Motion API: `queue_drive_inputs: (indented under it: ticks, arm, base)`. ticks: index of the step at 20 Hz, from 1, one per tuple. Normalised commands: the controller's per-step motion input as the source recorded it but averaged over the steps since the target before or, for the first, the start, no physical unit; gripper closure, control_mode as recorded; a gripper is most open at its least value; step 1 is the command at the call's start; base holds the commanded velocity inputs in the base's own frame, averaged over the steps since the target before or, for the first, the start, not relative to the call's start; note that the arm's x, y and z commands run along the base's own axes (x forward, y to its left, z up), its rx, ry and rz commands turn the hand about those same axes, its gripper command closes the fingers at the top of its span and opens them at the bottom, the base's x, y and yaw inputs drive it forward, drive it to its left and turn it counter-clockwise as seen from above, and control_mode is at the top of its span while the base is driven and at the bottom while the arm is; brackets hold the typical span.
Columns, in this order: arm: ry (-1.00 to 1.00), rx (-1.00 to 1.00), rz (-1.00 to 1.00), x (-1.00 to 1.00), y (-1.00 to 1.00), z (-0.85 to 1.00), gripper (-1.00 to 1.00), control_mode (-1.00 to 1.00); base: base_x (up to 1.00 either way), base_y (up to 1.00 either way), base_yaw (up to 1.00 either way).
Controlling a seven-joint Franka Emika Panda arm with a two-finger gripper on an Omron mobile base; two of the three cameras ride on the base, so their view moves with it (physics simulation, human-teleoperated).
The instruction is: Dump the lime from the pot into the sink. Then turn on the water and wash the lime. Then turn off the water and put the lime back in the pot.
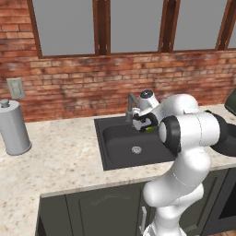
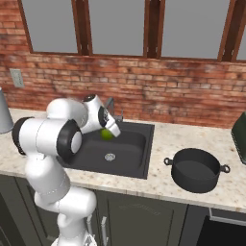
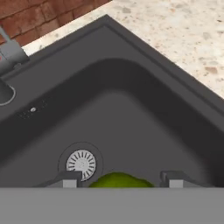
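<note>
Hand (image 2: 108, 132) clenched on lime (image 2: 106, 134), raised above sink (image 2: 144, 166). Best carried level and slow over the worktop (image 2: 163, 185) toward pot (image 2: 196, 170); release low inside.

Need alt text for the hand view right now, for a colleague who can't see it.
The lime sits between the gripper fingertips, above the black sink basin. The round silver drain lies below left; the faucet base and speckled counter edge the view.

A kitchen: brick wall (image 1: 92, 87), stone counter (image 1: 60, 156), black sink (image 1: 115, 143).
</note>
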Motion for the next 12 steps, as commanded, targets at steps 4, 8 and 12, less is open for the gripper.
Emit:
queue_drive_inputs:
  ticks: [4, 8, 12]
  arm:
    - [0.01, 0.00, -0.07, -0.19, -0.72, 0.13, 1.00, -1.00]
    - [0.02, 0.00, -0.08, -0.17, -0.80, 0.01, 1.00, -1.00]
    - [0.00, -0.02, -0.08, -0.04, -0.86, 0.00, 1.00, -1.00]
  base:
    - [0.00, 0.00, 0.00]
    - [0.00, 0.00, 0.00]
    - [0.00, 0.00, 0.00]
